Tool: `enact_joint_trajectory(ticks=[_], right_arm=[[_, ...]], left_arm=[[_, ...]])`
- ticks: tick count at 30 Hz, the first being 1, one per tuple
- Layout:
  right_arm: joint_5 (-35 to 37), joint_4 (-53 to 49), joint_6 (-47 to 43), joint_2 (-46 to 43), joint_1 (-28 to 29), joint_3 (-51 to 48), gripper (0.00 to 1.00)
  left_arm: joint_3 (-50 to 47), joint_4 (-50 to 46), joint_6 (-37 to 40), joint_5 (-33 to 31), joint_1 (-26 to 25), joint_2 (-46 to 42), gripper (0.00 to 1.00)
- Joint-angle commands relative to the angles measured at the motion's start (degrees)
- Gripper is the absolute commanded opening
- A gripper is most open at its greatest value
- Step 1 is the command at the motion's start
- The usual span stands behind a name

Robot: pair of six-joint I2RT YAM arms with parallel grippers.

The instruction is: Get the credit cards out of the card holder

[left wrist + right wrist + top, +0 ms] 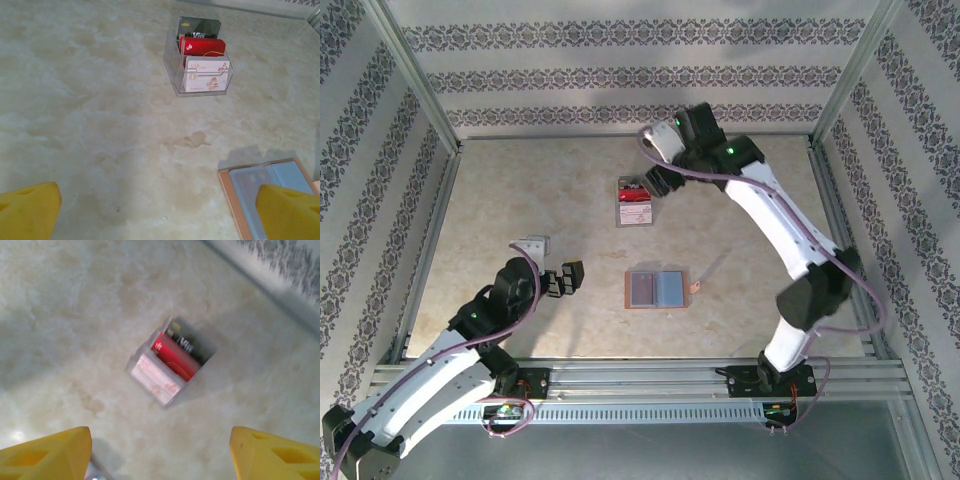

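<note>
Jaws, left and right, stand wide; card holder partly cropped.

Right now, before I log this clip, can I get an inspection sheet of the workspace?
Surface: beige marbled table, one faint stain.
Job's things: card holder open flat, pockets up; three cards, dark, red, white, upright in clear stand.
Clutter: thin pale strip beside the holder.
Tools: left tool open, empty; right tool open, empty, above the stand.
Cables: purple cables along both arms.
Surroundings: patterned walls, metal frame.
</note>
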Motion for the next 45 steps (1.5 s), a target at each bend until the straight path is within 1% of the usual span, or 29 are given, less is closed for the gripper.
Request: enact_joint_trajectory(ticks=[1,4,6,9,11,13,14,17,20,27,31,36,40,45], right_arm=[[-3.5,6.5,16.2,-8.7,-1.7,-14.4,0.72],[-5.3,10.7,22.8,-17.1,-3.8,-27.9,0.71],[-5.3,11.1,25.4,-21.2,-4.8,-34.2,0.71],[-5.9,11.5,28.8,-25.7,-6.7,-42.4,0.71],[-7.2,13.3,31.8,-28.5,-8.0,-48.0,0.71],[-8.2,15.2,33.9,-30.5,-8.9,-52.9,0.71],[-8.5,16.5,34.8,-31.5,-9.2,-55.1,0.71],[-9.8,18.9,36.0,-32.3,-9.9,-59.8,0.71],[-9.7,18.9,35.6,-30.6,-10.2,-61.4,0.71],[-11.0,21.1,35.4,-23.5,-10.3,-62.8,0.64],[-10.8,21.5,34.7,-20.1,-10.3,-62.8,0.58],[-10.5,22.3,34.3,-18.2,-10.3,-63.7,0.54],[-10.2,22.5,34.2,-17.7,-10.3,-64.1,0.52],[-9.6,22.3,33.8,-17.1,-10.2,-64.0,0.51]], left_arm=[[1.0,-0.5,-7.6,1.6,0.9,0.6,1.00],[1.6,-0.2,-10.9,5.0,0.9,2.7,1.00],[2.9,-0.3,-12.1,9.4,0.9,5.5,0.96],[5.2,1.1,-13.9,18.3,0.9,11.3,0.85],[5.9,3.7,-15.8,25.0,0.8,15.8,0.75],[6.3,6.5,-17.4,29.0,0.1,19.7,0.68],[6.4,7.9,-18.0,29.9,-0.7,21.5,0.65],[7.0,12.3,-19.3,31.6,-2.8,26.6,0.60],[8.4,14.3,-20.1,33.5,-4.0,32.1,0.55],[10.4,18.8,-20.9,33.3,-5.7,41.6,0.53],[11.5,21.2,-21.4,33.9,-5.9,45.6,0.51],[13.4,22.3,-21.0,35.4,-5.9,50.2,0.49],[14.4,23.5,-21.0,36.3,-6.1,52.6,0.46],[15.9,22.4,-20.6,35.8,-6.1,55.2,0.42]])
